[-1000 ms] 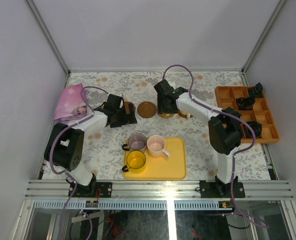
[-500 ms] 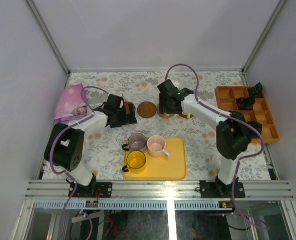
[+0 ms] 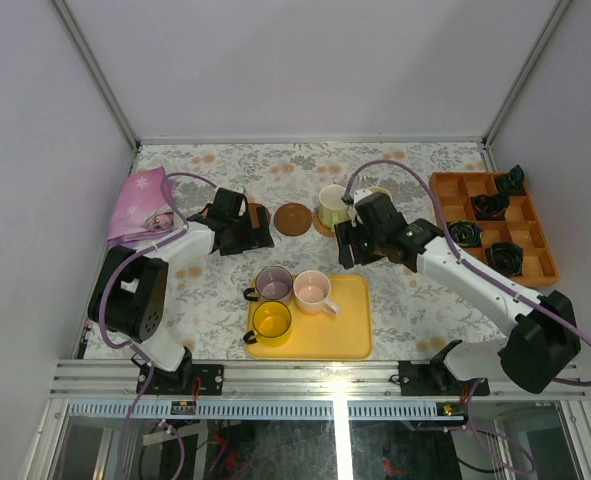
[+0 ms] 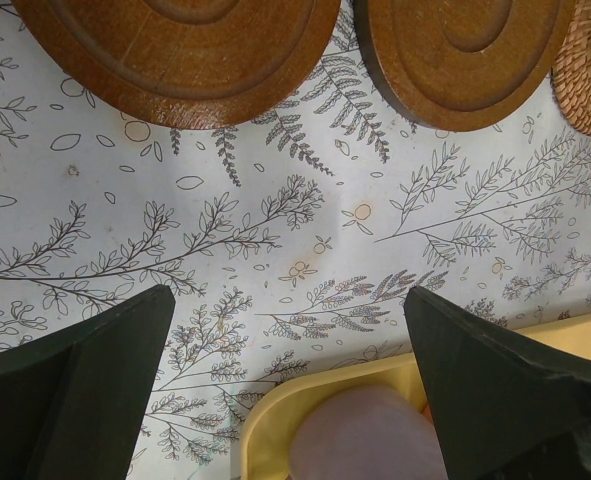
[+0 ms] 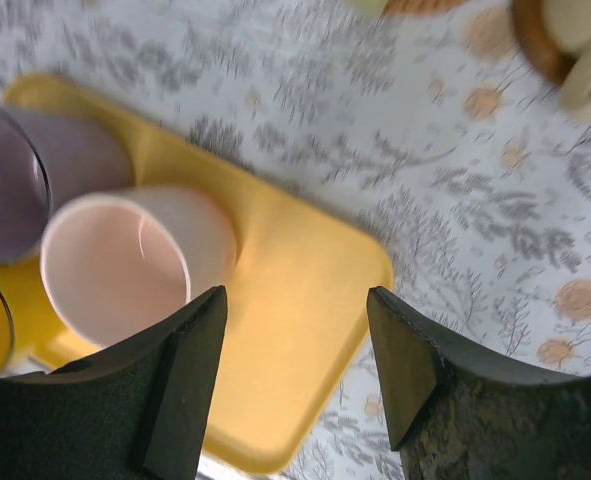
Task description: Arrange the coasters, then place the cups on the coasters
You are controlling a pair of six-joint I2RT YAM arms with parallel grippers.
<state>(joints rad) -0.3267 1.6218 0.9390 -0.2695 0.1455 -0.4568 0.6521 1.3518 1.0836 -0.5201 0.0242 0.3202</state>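
Wrist views show what overhead hides: left fingers (image 3: pixel 243 228) spread wide, two coasters (image 4: pixel 175 40) just past their tips; right fingers (image 3: pixel 347 246) released, the pink cup (image 5: pixel 115 265) on the yellow tray (image 5: pixel 305 320) beside them. Overhead also shows the white cup (image 3: pixel 332 207) upright beyond the right fingers.

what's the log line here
left end effector open near coasters | right end effector open near tray | three cups on tray

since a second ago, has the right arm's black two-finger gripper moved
Yes: the right gripper has pulled back from the cream handled cup toward the flat yellow rectangular tray.
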